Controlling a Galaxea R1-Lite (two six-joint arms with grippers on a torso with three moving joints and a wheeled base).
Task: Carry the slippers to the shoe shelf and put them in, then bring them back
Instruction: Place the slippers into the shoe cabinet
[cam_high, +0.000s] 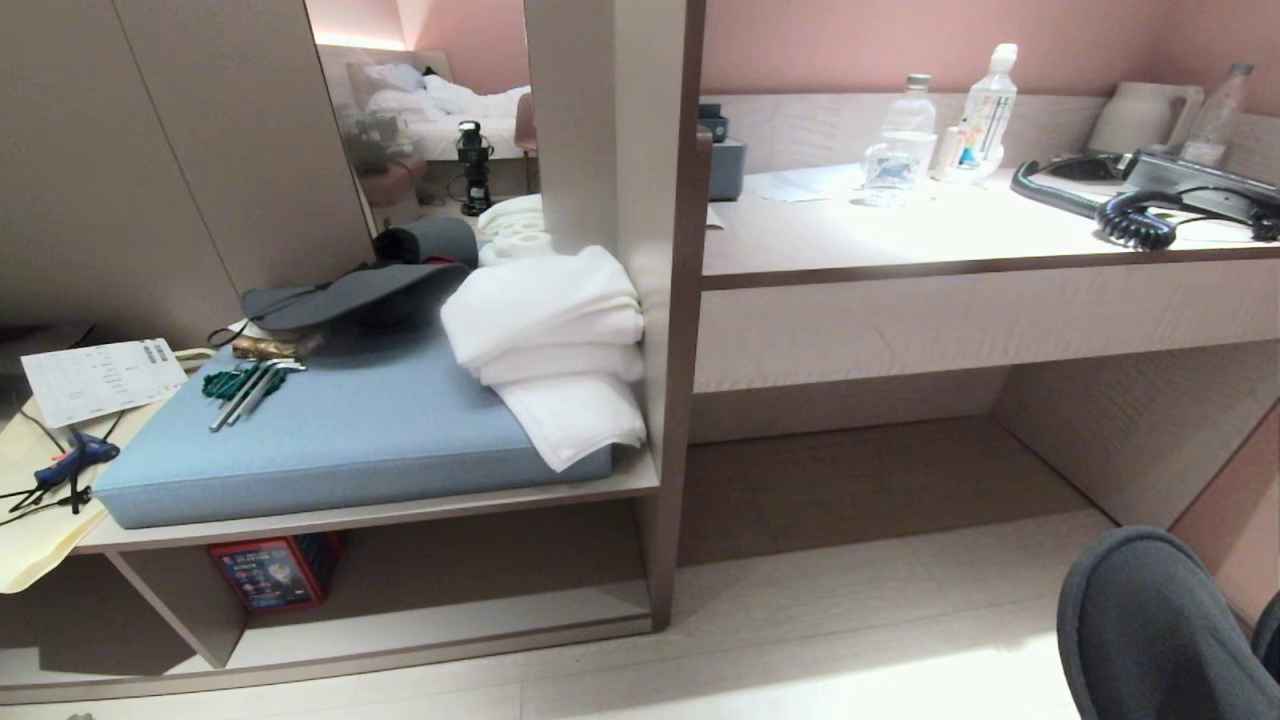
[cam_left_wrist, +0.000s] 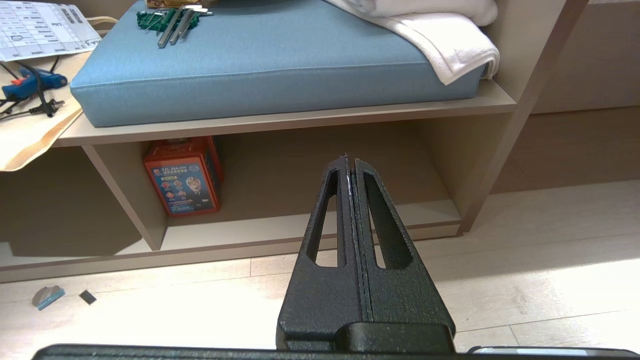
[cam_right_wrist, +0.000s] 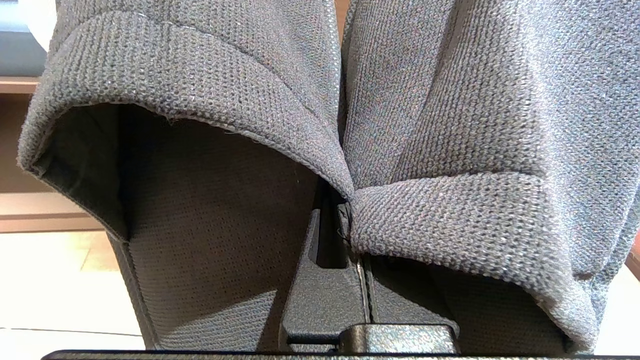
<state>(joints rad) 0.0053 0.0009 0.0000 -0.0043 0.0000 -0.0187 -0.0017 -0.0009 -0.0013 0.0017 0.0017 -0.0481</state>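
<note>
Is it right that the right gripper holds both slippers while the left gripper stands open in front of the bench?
Not quite. The left gripper is shut, fingers pressed together and empty, as the left wrist view shows. The rest holds: the right gripper is shut on the slippers, and the bench is ahead.

Warm indoor light, floor (cam_left_wrist: 550, 280) glare, sharp focus

The left gripper (cam_left_wrist: 350, 162) points steeply down in front of the shoe shelf (cam_left_wrist: 310, 170), its 2 black fingers (cam_left_wrist: 372, 220) pressed together. A red box (cam_left_wrist: 182, 175) stands in the cubby at 10 o'clock from the fingertips. Above lies a blue cushion (cam_left_wrist: 260, 60), with green-handled tools (cam_left_wrist: 170, 20) at 11 o'clock, a white towel (cam_left_wrist: 440, 35) at 1 o'clock and a blue glue gun (cam_left_wrist: 30, 85) far toward 10 o'clock.
</note>
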